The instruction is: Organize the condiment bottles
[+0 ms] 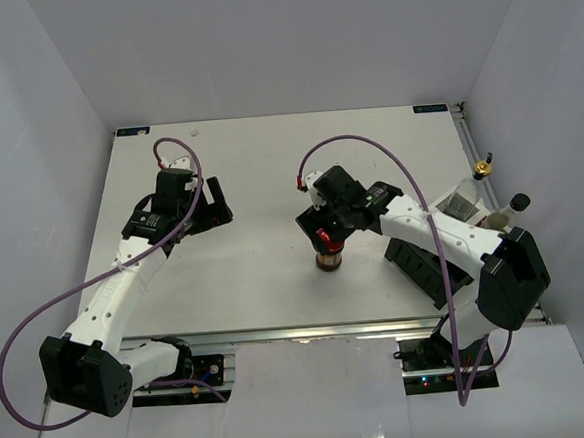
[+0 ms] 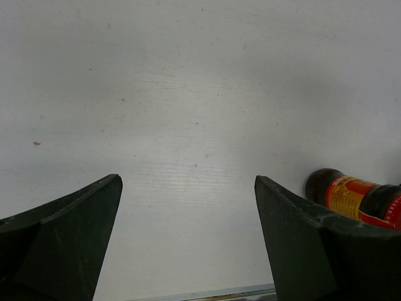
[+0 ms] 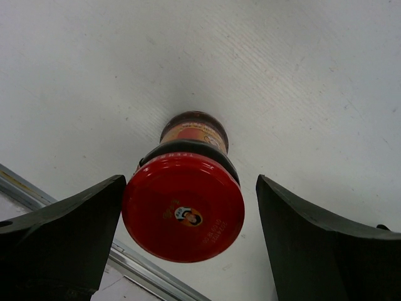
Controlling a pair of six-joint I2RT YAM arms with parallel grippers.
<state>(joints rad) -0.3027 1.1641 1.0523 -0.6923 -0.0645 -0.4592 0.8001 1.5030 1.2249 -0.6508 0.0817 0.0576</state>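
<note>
The red-capped jar stands upright near the front middle of the bench. The right gripper is directly above it, jaws spread either side of the cap and not closed on it, lined up, I'd guess, for a grasp. Only the right wrist view shows that gap; from overhead the arm hides it. The left gripper hangs well apart, jaws spread and holding nothing, and its camera catches the jar's label.

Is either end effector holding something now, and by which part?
Nothing is held. The right end effector is open around the red-capped jar, a gap showing beside its lid; the left end effector is open and empty.
</note>
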